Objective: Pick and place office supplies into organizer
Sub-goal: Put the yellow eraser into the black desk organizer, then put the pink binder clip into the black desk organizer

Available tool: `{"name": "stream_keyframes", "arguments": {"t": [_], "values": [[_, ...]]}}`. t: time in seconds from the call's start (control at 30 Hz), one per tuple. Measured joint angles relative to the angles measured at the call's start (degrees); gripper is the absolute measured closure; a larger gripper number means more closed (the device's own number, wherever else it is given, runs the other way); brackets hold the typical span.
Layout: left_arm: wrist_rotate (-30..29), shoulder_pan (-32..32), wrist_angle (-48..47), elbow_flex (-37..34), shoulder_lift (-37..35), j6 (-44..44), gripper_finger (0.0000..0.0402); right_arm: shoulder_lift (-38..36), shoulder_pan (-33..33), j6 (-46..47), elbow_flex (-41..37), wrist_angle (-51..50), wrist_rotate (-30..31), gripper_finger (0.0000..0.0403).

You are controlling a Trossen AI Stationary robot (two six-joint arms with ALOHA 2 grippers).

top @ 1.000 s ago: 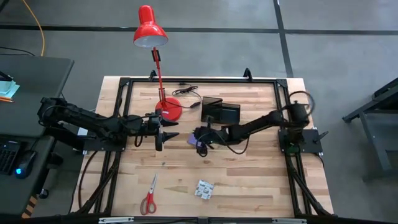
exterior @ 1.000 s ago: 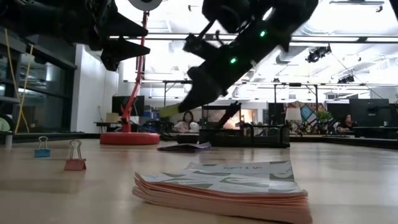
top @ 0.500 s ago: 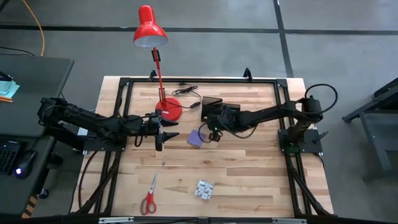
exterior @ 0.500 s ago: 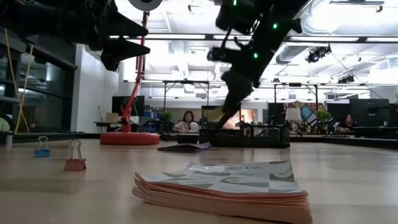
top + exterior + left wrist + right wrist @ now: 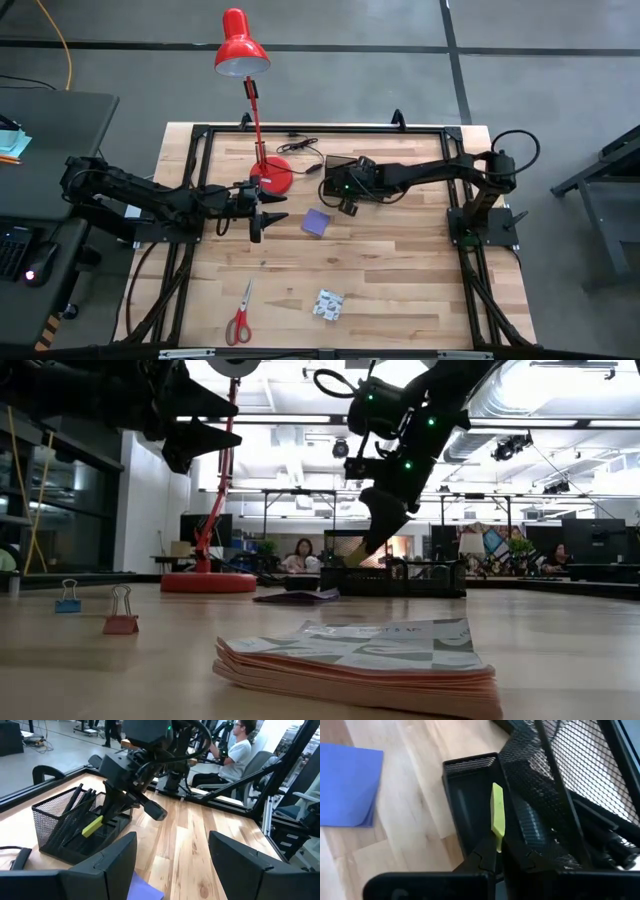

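My right gripper (image 5: 345, 203) hangs over the near left corner of the black mesh organizer (image 5: 357, 178), shut on a tiny yellow piece (image 5: 497, 812). The piece stands over an open front compartment (image 5: 470, 810). Black pens (image 5: 75, 806) lean in the organizer's tall mesh cup. The purple notepad (image 5: 318, 222) lies flat on the table just near-left of the organizer. Red-handled scissors (image 5: 238, 316) and the white-blue patterned packet (image 5: 328, 304) lie near the table's near edge. My left gripper (image 5: 268, 212) waits open by the lamp base, above the table. My right gripper pinches the yellow piece by one end (image 5: 497, 839) between its two fingertips (image 5: 487, 855). The fingers slant down from above toward the organizer (image 5: 112, 810). The piece sticks out past the fingertips, lifted clear, its free end (image 5: 86, 831) above the organizer's front compartment.
The red desk lamp's base (image 5: 272, 175) stands left of the organizer, with a black cable (image 5: 300, 148) behind it. Two binder clips (image 5: 68, 597) (image 5: 120, 616) stand at the table's left in the low view. A black frame (image 5: 300, 128) rims the table. People sit beyond it.
My right gripper has carried the yellow piece from above the purple notepad toward the table's far edge and a little right, ending over the organizer's near left corner. The arm has drawn back and slants more steeply. The notepad, hidden partly before, now shows whole on the table.
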Motion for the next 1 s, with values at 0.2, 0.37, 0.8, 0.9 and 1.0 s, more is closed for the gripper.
{"name": "stream_keyframes", "arguments": {"t": [0.2,0.37,0.8,0.9,1.0], "values": [[0.0,0.0,0.0,0.0,0.0,0.0,0.0169,0.0,-0.6,-0.6,0.0,0.1,-0.3,0.0395],[0.0,0.0,0.0,0.0,0.0,0.1,0.0169,0.0,-0.7,-0.6,0.0,0.6,0.8,0.0354],[0.0,0.0,0.0,0.0,0.0,0.1,0.0169,0.0,-1.1,0.5,0.0,1.8,-4.2,0.0256],[0.0,0.0,0.0,0.0,0.0,0.1,0.0169,0.0,-0.7,0.5,0.0,1.7,-4.0,0.0250],[0.0,0.0,0.0,0.0,0.0,0.1,0.0169,0.0,0.6,1.0,0.0,1.5,-4.0,0.0250]]}}
